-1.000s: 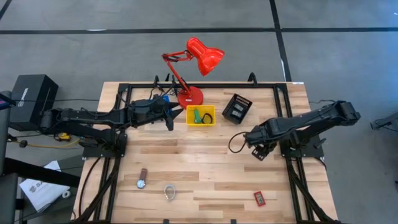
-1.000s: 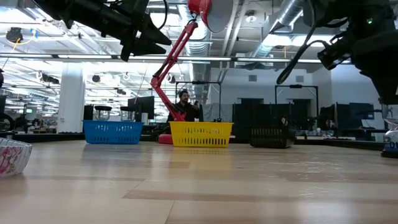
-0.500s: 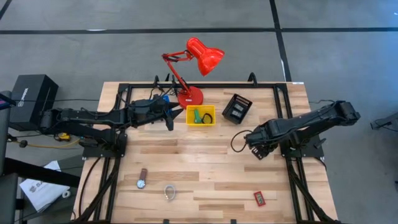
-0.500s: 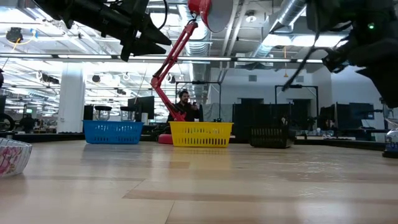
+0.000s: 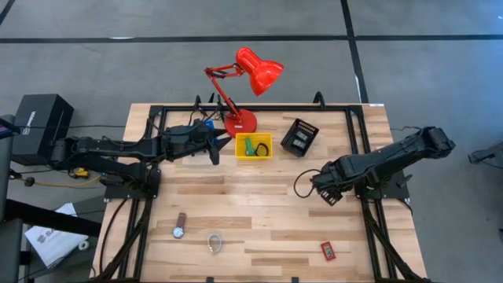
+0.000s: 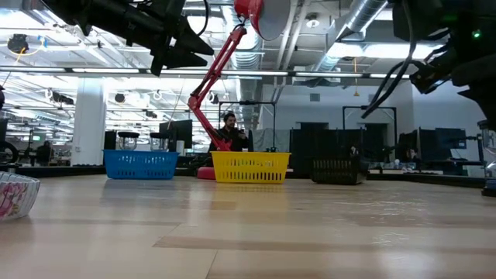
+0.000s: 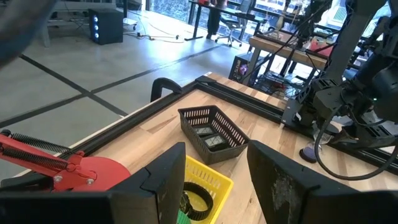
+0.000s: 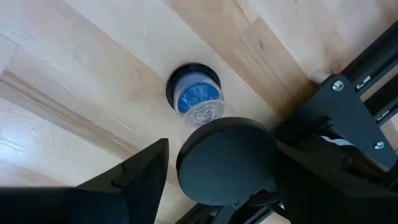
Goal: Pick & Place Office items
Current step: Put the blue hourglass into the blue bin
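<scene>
Red rectangle (image 5: 328, 251): nearest edge of the table, about 5 o'clock from the table's middle, lying loose.
Clear ring (image 5: 214, 242): near edge, about 7 o'clock, untouched.
Wristwatch (image 5: 180, 226): just beyond the ring, toward 8 o'clock, flat on the wood.
Right gripper (image 5: 328, 194): at 3 o'clock, tilted down over the boards, fingers part open around the black end of a sand timer; its wrist view shows the tall clear timer with blue sand between them.
Left gripper (image 5: 214, 152): at 10 o'clock, raised beside the yellow tray (image 5: 239, 139), fingers partly apart with nothing between them.
Yellow tray contents: a green piece (image 5: 248, 146) and a dark ring (image 7: 195, 204) already inside, at 12 o'clock.
Black tray (image 5: 299, 137): at 1 o'clock, two small gadgets (image 7: 214, 144) in it.
Red lamp (image 5: 240, 123): far edge, 12 o'clock, not part of the job.
Step in hand: likely the right arm setting down the sand timer it holds.
Next move calls for: resting the timer on the table, opening the fingers and lifting away.
</scene>
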